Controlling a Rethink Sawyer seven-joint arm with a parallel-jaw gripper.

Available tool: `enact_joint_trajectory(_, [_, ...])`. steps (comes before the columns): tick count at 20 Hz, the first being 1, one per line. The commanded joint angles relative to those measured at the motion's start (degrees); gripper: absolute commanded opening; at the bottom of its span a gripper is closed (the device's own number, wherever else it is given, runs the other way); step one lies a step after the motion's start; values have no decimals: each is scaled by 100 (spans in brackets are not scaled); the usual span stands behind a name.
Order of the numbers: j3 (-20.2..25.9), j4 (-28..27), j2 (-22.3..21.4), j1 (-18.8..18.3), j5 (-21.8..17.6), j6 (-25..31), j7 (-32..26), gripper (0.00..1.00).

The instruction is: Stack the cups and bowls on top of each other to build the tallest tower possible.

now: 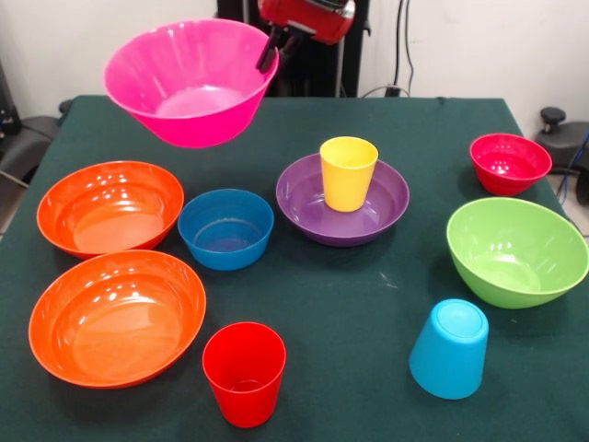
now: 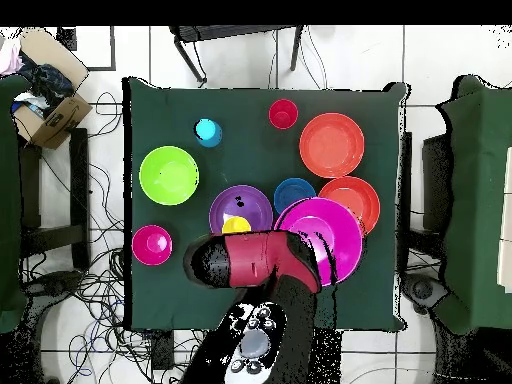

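Seven bowls and three cups show, and only the yellow cup sits in a bowl so far. The magenta bowl (image 1: 190, 81) hangs in the air above the tabletop (image 1: 368, 304), tilted, with the robot's jaws clamped on its rim at the gripper (image 1: 268, 53) near the top edge of the front view. In the overhead view this bowl (image 2: 325, 235) partly covers one orange bowl (image 2: 352, 202), and the red arm (image 2: 262, 258) reaches across to it.

On the tabletop, seen from the front, two orange bowls lie at the left: one farther back (image 1: 109, 208), one nearer the camera (image 1: 116, 317). The small blue bowl (image 1: 225, 228) sits just beside the farther orange one. The purple bowl (image 1: 342, 199) lies near the middle, and the yellow cup (image 1: 348, 172) stands upright inside it. The crimson bowl (image 1: 509, 163) rests at the far right, with the lime green bowl (image 1: 516, 250) nearer the camera on that side. The red cup (image 1: 244, 372) stands upright at the front edge, mouth up. The light blue cup (image 1: 449, 348) stands upside down, just in front of the green bowl.
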Motion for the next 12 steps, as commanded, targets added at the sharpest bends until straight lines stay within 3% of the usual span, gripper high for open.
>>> enact_joint_trajectory(1, [-171,-503,-21,363,268,408,1424,0])
enact_joint_trajectory(12, [-305,-666,286,876,598,281,2205,0])
